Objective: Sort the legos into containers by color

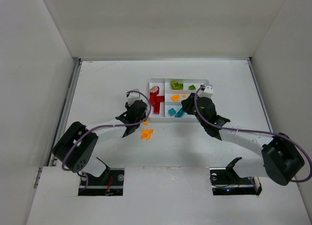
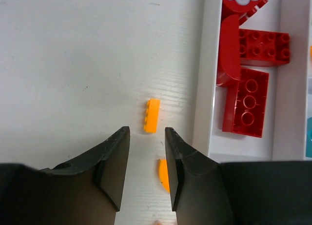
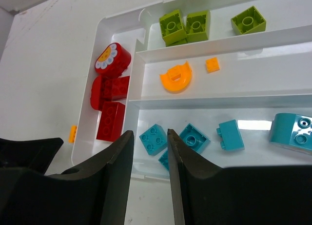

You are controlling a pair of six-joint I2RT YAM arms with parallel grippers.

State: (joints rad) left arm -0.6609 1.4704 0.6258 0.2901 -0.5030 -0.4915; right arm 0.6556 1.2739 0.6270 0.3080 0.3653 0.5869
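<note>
The white tray (image 1: 162,81) holds red bricks (image 1: 156,100) in its tall left section, lime green bricks (image 1: 177,84) in the top row, orange pieces (image 1: 175,97) in the middle row and teal bricks (image 1: 172,111) in the bottom row. Loose orange bricks (image 1: 146,133) lie on the table left of the tray. My left gripper (image 2: 147,132) is open and empty, just short of a small orange brick (image 2: 151,115); a curved orange piece (image 2: 163,175) lies by its right finger. My right gripper (image 3: 148,137) is open and empty over the tray's near edge, by the teal bricks (image 3: 153,138).
White walls enclose the table on three sides. The tray's left wall (image 2: 202,88) stands just right of the small orange brick. My left arm's finger shows at the lower left of the right wrist view (image 3: 24,149).
</note>
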